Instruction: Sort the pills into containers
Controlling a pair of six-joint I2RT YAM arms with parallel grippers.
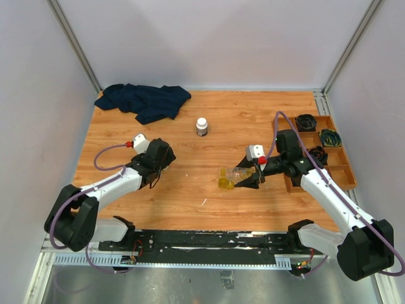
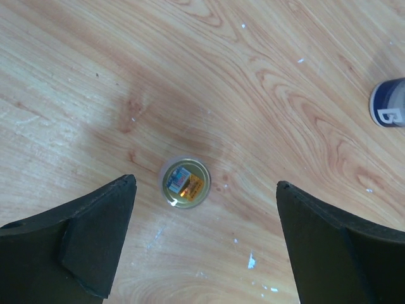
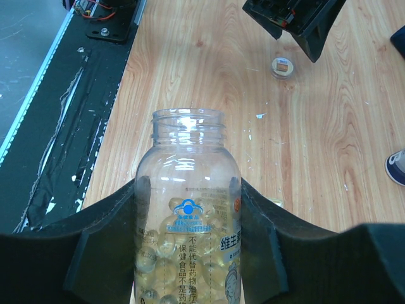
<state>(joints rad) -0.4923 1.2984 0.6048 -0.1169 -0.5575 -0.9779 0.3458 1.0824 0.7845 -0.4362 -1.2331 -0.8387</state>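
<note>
My right gripper [image 1: 252, 179] [image 3: 193, 190] is shut on an open clear bottle [image 3: 190, 145] [image 1: 240, 173] holding several yellowish softgel pills [image 3: 168, 244], its mouth pointing away over the table. The flat translucent yellow case [image 1: 225, 179] lies just under and left of the bottle's mouth. The small round vial [image 2: 185, 182] stands upright on the wood, seen from above, between and just ahead of my open, empty left gripper [image 2: 206, 185] [image 1: 159, 162]. The vial also shows in the right wrist view [image 3: 283, 66]. In the top view it is hidden by the left gripper.
A white-capped bottle [image 1: 202, 126] [image 2: 387, 101] stands at the table's middle back. A dark blue cloth [image 1: 144, 101] lies at the back left. A brown wooden compartment tray [image 1: 345, 166] with dark coiled items sits at the right edge.
</note>
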